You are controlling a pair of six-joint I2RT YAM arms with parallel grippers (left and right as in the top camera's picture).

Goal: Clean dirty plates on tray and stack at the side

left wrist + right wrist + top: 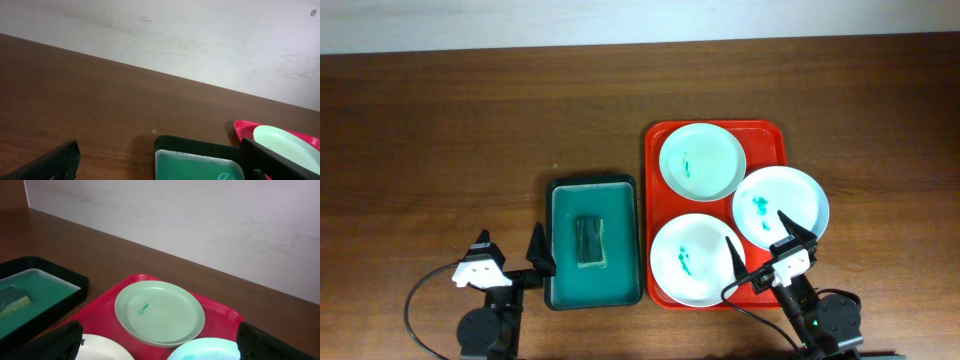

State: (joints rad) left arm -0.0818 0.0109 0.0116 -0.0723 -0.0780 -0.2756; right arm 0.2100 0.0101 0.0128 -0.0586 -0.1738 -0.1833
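Three white plates with teal smears lie on the red tray [770, 135]: a far plate [702, 160], a right plate [781, 205] and a near plate [696, 260]. The right wrist view shows the far plate [160, 311], the tray [107, 300] and the edges of the other two plates. My right gripper [760, 240] is open and empty above the tray's near edge, its fingers over the near and right plates. My left gripper [510, 247] is open and empty at the table's front, left of the dark green tray.
A dark green tray [560, 295] holding green liquid and a sponge [590, 241] sits left of the red tray; its corner shows in the left wrist view [197, 150]. Bare wooden table [470, 120] lies to the left and back. A wall lies beyond the table's far edge.
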